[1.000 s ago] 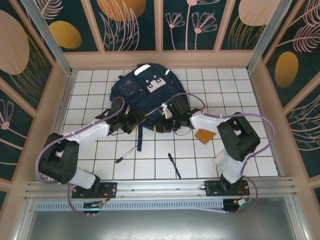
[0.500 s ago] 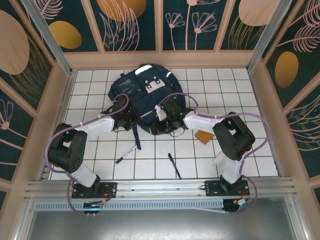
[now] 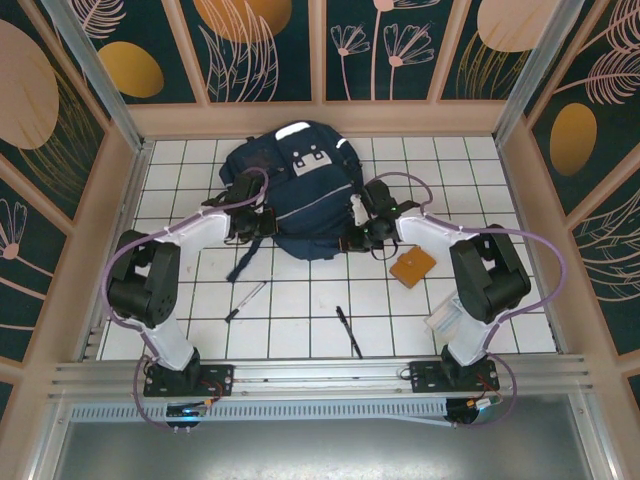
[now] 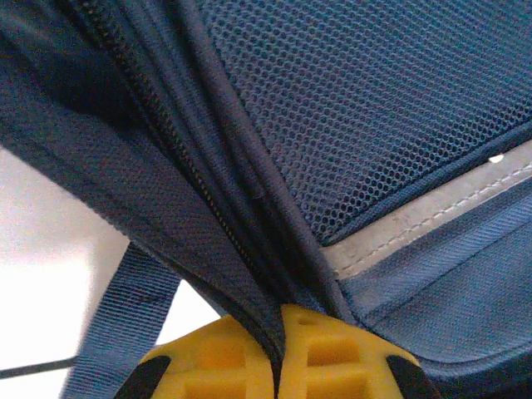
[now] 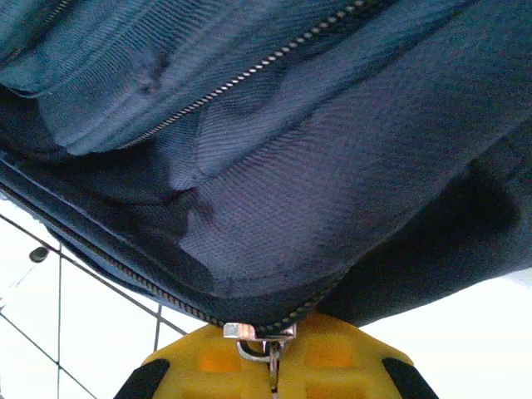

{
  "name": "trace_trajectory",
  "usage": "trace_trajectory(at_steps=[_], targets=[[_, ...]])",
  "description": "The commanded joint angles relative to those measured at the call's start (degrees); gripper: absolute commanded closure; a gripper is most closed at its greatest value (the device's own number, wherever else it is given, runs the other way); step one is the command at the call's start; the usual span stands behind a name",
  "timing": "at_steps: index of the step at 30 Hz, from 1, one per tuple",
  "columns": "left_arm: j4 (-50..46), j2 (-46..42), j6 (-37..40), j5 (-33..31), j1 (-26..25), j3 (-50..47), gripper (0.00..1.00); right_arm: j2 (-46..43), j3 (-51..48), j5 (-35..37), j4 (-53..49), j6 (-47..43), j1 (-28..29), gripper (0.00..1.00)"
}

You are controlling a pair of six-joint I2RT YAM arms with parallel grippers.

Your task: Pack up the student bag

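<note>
The student bag (image 3: 296,186), navy blue with reflective stripes and a light grey patch, lies at the back middle of the tiled table. My left gripper (image 3: 258,222) is at its left lower side. In the left wrist view that gripper (image 4: 279,353) is shut on a fold of the bag's zippered edge (image 4: 249,274), under mesh and a grey-white stripe (image 4: 432,224). At the bag's right lower corner my right gripper (image 3: 360,238) is shut. Close up, this gripper (image 5: 273,366) pinches the metal zipper pull (image 5: 259,337) at the bag's seam.
Two pens lie on the tiles in front of the bag, one at the left (image 3: 246,300) and one nearer the middle (image 3: 348,331). An orange-brown flat notebook (image 3: 412,267) lies right of the bag. A strap (image 3: 243,262) trails from the bag. Walls enclose the table.
My left gripper has closed on the bag's edge and moved back and left. The right gripper has moved right with the zipper pull. The bag now lies spread between them.
</note>
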Motion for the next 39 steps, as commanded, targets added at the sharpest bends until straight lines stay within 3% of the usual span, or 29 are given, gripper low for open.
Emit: trace_trajectory(at_steps=[1,3,8,12,17,20,31,39], targets=[[-3.94,3.26,8.59,-6.45,4.49,4.81,1.0,-1.69,-2.83,6.42,-9.77,-2.38,-1.6,1.0],[-5.86,5.97,9.4,-6.06,6.13,7.9,0.99,-2.3,-3.21,2.08,-8.41,-4.0,0.41,1.0],[-9.39,7.66,6.94,-3.29,7.69,12.71,0.58,-0.91,-1.39,-3.13,-4.93,-1.76,4.35,1.0],[-9.68,1.12,0.27,1.17,7.73,7.74,0.47,0.53,0.76,-5.35,-2.58,-1.1,6.26,1.0],[-5.77,-7.2,-7.9,9.11,7.52,-2.13,0.44,1.18,2.22,-7.32,-0.68,-0.79,6.67,1.0],[-4.55,-9.55,-10.46,10.33,6.77,-5.4,0.44,1.29,2.59,-8.11,-0.24,-0.76,6.7,1.0],[5.89,-12.95,-24.94,7.5,-2.4,-13.8,0.37,0.58,1.56,-12.35,3.45,-1.08,7.92,1.0],[9.19,-11.19,-32.1,-0.62,-3.55,-13.22,0.35,1.11,1.31,-15.77,6.44,-1.11,11.02,1.0]])
